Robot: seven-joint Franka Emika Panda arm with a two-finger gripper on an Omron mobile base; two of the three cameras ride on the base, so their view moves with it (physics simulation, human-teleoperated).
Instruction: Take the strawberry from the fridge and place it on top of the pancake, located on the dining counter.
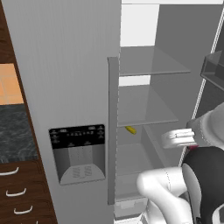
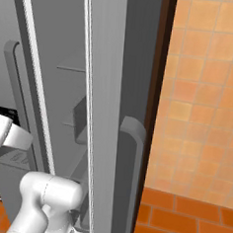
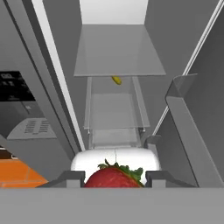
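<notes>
A red strawberry [image 3: 113, 178] with green leaves sits between my two dark fingertips, and my gripper [image 3: 114, 179] is shut on it. The hand looks into the light-grey fridge [image 1: 65, 65] from in front of its open right half. The fridge's left door is closed and carries the black dispenser panel [image 1: 78, 136]. A small elongated yellow item [image 1: 130, 130] lies on a glass shelf, and in the hand view this yellow item [image 3: 116, 80] is well beyond the fingers. The pancake and the dining counter are out of view.
The open right fridge door, with its bins [image 3: 188, 113], stands close on the right of the hand. Clear glass shelves [image 1: 148, 61] cross the interior. Dark wood drawers [image 1: 17, 192] and a black speckled counter [image 1: 15, 131] lie left of the fridge. An orange tiled wall [image 2: 204, 95] is on the right.
</notes>
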